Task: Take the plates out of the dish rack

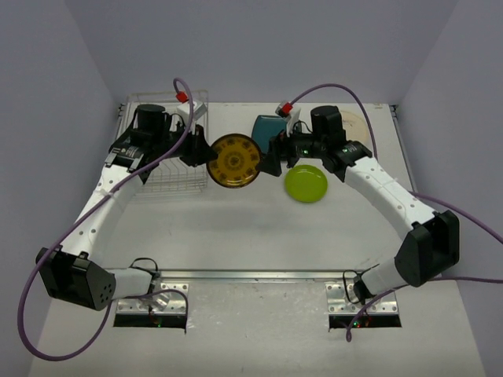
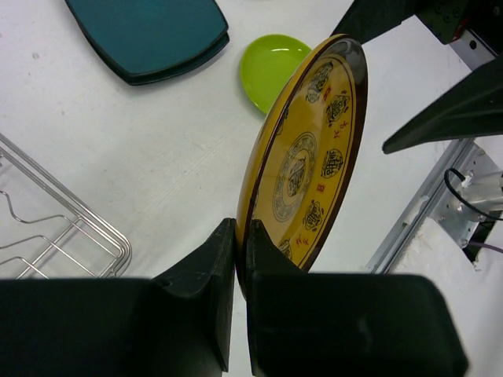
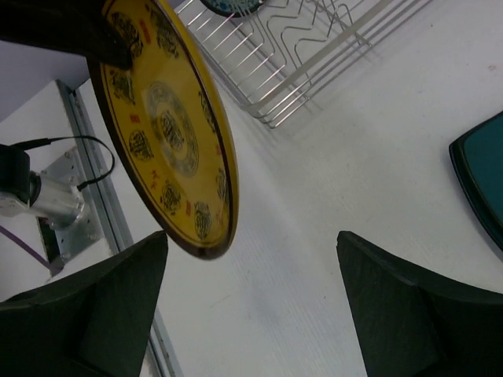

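Left gripper (image 2: 241,236) was clamped tight on rim of yellow patterned plate (image 1: 234,161), held aloft between dish rack (image 1: 174,184) and empty, wide-open right gripper (image 3: 251,239); right should straddle opposite rim fully before left releases.

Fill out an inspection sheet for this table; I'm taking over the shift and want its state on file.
Surface: white table, with plates lying on its far half.
Job's things: wire rack at the far left; yellow plate held by its rim in the air beside it; teal plate, green plate and cream plate lying on the table.
Clutter: nothing seen.
Grippers: left gripper shut on the yellow plate's rim; right gripper open, close to the plate's opposite edge.
Cables: purple cables loop above both arms.
Surroundings: pale walls on three sides.
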You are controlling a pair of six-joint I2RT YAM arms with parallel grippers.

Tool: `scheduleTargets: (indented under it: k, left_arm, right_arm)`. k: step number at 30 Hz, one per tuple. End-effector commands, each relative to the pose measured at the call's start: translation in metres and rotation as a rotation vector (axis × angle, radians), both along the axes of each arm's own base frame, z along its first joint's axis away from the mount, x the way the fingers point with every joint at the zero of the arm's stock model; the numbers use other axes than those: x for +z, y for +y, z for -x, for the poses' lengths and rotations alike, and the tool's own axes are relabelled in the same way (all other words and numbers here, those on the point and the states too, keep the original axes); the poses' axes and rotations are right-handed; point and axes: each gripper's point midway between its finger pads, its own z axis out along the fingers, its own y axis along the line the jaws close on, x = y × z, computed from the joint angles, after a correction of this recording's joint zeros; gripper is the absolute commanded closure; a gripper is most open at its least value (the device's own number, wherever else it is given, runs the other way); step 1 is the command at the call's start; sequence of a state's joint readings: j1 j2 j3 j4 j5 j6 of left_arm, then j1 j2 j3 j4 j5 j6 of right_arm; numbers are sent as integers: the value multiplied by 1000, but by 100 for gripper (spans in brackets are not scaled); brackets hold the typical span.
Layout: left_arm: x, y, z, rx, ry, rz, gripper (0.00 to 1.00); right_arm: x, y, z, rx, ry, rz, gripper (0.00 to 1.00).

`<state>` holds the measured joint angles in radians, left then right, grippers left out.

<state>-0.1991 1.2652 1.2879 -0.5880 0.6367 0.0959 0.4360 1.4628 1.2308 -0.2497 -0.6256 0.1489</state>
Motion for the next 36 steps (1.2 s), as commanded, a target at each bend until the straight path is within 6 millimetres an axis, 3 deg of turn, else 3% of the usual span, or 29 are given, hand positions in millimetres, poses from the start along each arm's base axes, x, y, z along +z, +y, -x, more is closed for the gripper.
scheduleTargets:
  k: [1, 2, 4, 7, 9, 10, 11, 12, 13, 15, 16, 19, 20, 21, 22, 25, 29, 36]
  left_arm:
    - [18, -14, 7, -69, -50, 52, 100]
    - [16, -14, 6, -64, -49, 45, 100]
    - [13, -14, 5, -60, -45, 40, 100]
    - [10, -16, 7, -71, -39, 40, 100]
    - [8, -16, 6, -68, -36, 36, 100]
    - [7, -16, 6, -64, -36, 33, 100]
    - [7, -14, 4, -50, -37, 26, 97]
    - [6, -10, 0, -16, -40, 11, 85]
    - [5, -4, -5, 27, -43, -4, 65]
    - [4, 24, -26, 228, -57, -65, 12]
    - [5, 41, -36, 323, -72, -94, 2]
    - [10, 87, -55, 524, -73, -129, 0]
    - [13, 103, -61, 581, -64, -123, 0]
    - [12, 111, -61, 603, -56, -126, 0]
    - [13, 122, -65, 632, -45, -125, 0]
    - [12, 128, -71, 649, -49, -137, 0]
    - [8, 129, -73, 648, -47, -139, 0]
    - [-7, 132, -76, 670, -13, -158, 0]
  right_arm:
    - [18, 18, -24, -47, -26, -51, 19]
    - [21, 22, -25, -37, -15, -65, 26]
    - [19, 29, -22, -16, 33, -98, 50]
    - [16, 34, -20, -5, 86, -123, 67]
    - [16, 35, -21, -11, 109, -126, 95]
    - [15, 34, -21, -17, 116, -123, 100]
    - [15, 33, -22, -26, 120, -122, 100]
    - [15, 30, -23, -38, 128, -126, 100]
    - [14, 26, -22, -48, 137, -128, 100]
    - [11, 11, -27, -85, 166, -136, 100]
    - [8, 1, -29, -110, 182, -137, 100]
    - [-15, -40, -39, -207, 248, -123, 100]
    - [-33, -60, -40, -252, 291, -107, 100]
    - [-37, -72, -43, -285, 315, -103, 100]
    - [-59, -94, -45, -340, 377, -75, 100]
    - [-94, -134, -44, -427, 498, -21, 100]
    - [-133, -166, -37, -497, 638, 9, 100]
    - [-178, -186, -31, -551, 795, 49, 100]
